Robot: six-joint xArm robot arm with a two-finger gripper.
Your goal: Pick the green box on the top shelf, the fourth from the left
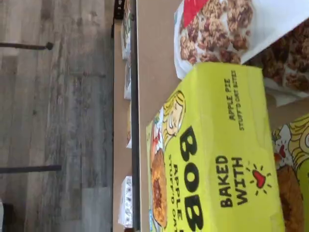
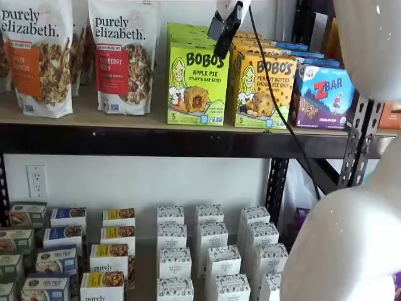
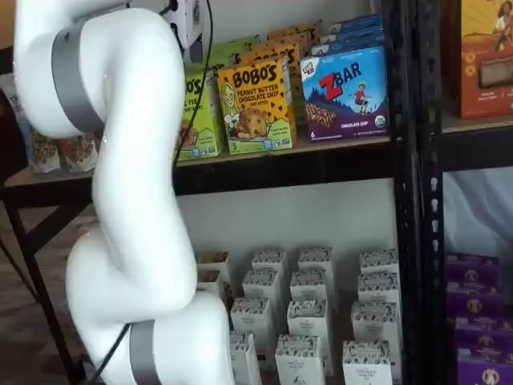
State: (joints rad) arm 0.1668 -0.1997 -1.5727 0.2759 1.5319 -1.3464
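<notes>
Claw hangs at the frame's top centre, over the green box; whether its fingers are apart, I cannot tell. That box stands upright on the top shelf, just beside a yellow-orange Bobo's box.

The white arm rises in a bent column with grey joint bands, while its gripper hangs tilted from above, dark fingers seen side-on, any gap between them impossible to judge.
</notes>
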